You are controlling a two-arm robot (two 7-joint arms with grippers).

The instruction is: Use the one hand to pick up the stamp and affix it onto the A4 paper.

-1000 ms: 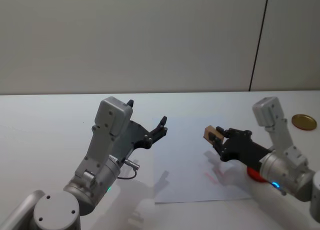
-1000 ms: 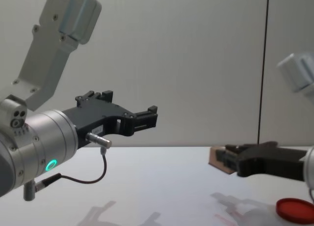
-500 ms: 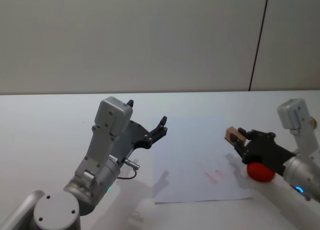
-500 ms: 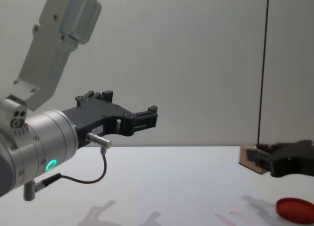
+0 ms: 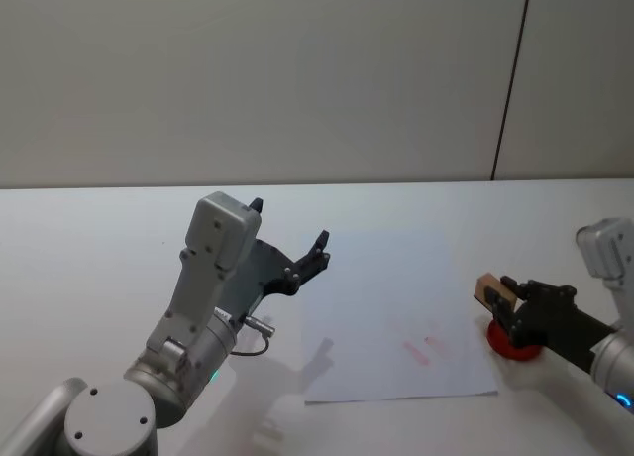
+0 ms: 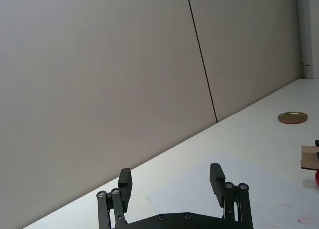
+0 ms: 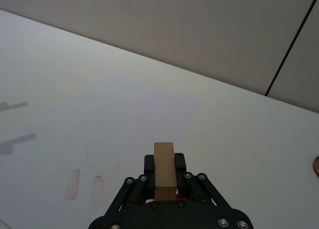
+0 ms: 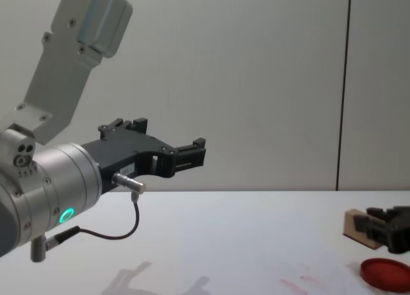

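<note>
My right gripper (image 5: 502,297) is shut on the stamp (image 5: 490,288), a small block of pale tan wood. It holds the stamp off the right edge of the A4 paper (image 5: 391,307), just above the far-left rim of the round red ink pad (image 5: 513,344). In the right wrist view the stamp (image 7: 164,171) stands on end between the black fingers, with the paper (image 7: 129,104) and its red smudges (image 7: 73,183) beyond it. From the chest, the stamp (image 8: 356,227) hangs a little above the table. My left gripper (image 5: 309,261) is open and raised over the paper's left side.
A gold round lid (image 6: 292,117) lies far off on the right of the white table (image 5: 89,248). A black cable with a metal plug (image 8: 130,184) loops beneath the left wrist. A grey wall stands behind the table.
My right gripper has carried the stamp to the right, from above the paper to above the red ink pad, and lower. The left arm has not moved.
</note>
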